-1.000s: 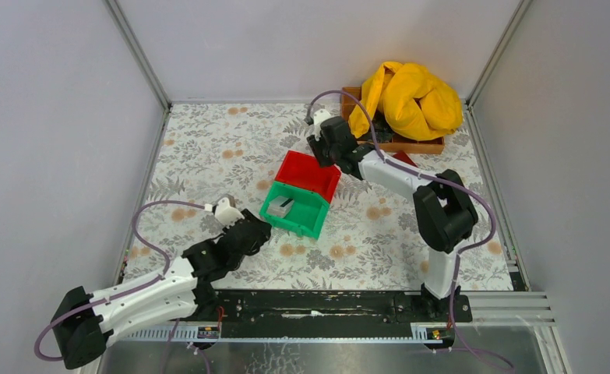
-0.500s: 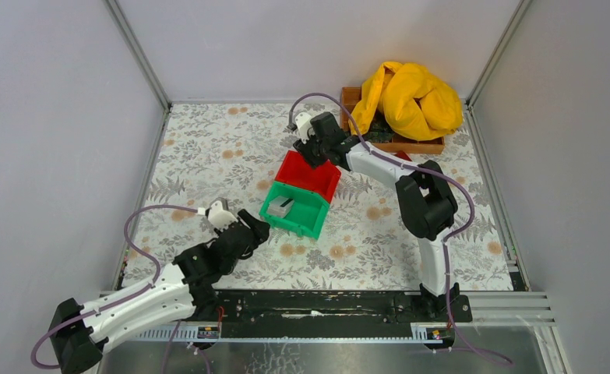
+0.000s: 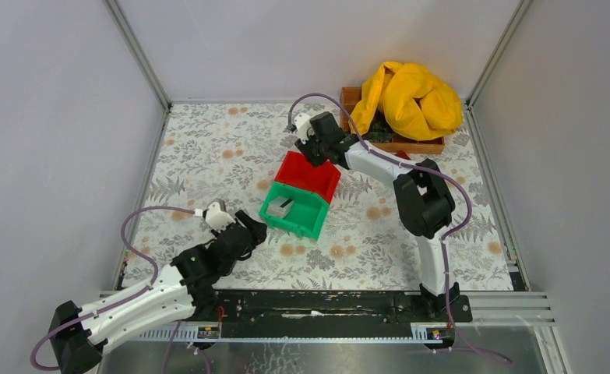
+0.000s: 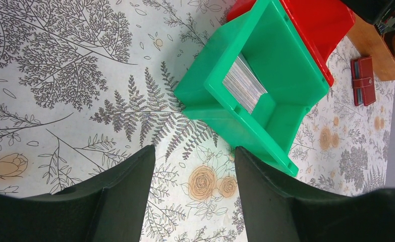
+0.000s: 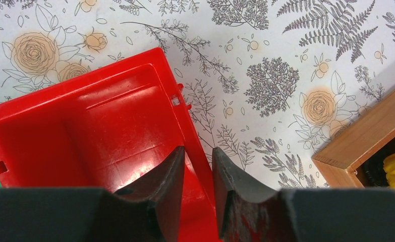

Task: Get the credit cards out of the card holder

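- Left gripper [image 4: 192, 151]: jaws spread wide with nothing between them, hovering over the floral table [image 4: 59, 60] just short of the green bin [image 4: 291, 65].
- Right gripper [image 5: 198, 151]: jaws narrowed to a slim gap that straddles one wall of the red bin [image 5: 109, 116]. Whether they actually pinch it, I cannot tell.
- Left arm: lies low from the lower left of the top view, with its wrist angled toward centre frame.
- Right arm: rises from the lower right, bends at the elbow, and reaches to upper centre.
- Credit cards [image 4: 243, 83]: a grey stack leaning inside the green bin.
- Card holder [image 4: 362, 80]: lies on the table at the right edge of the left wrist view, beside the wooden tray [image 5: 367, 136].
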Controlling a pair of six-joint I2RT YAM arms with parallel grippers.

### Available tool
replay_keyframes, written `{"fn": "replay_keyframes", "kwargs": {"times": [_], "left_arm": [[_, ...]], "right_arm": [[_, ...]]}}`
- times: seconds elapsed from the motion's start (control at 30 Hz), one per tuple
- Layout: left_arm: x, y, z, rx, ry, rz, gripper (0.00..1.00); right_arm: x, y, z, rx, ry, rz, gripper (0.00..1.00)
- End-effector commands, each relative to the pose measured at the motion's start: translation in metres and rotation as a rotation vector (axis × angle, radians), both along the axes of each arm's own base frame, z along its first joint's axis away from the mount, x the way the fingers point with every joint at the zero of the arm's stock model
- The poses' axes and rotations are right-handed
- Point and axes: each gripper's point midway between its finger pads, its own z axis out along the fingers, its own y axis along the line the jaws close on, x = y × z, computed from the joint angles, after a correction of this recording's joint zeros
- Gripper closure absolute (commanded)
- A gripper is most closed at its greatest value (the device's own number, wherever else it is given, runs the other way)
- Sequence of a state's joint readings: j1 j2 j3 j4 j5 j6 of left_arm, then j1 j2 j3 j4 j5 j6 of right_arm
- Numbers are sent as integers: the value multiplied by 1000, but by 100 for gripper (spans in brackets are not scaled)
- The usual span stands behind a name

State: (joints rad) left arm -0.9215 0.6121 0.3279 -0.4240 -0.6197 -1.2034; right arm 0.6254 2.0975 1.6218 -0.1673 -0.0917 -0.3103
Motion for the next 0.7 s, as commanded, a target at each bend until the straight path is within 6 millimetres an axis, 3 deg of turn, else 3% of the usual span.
{"fn": "replay_keyframes", "kwargs": {"times": [0.0, 0.67], "left_arm": [[1, 8, -1, 17, -9, 36, 34], [0, 8, -3, 17, -5, 31, 33]], "right_arm": [[8, 4, 21, 27, -43, -3, 68], [7, -40, 19, 43, -38, -124, 84]]}}
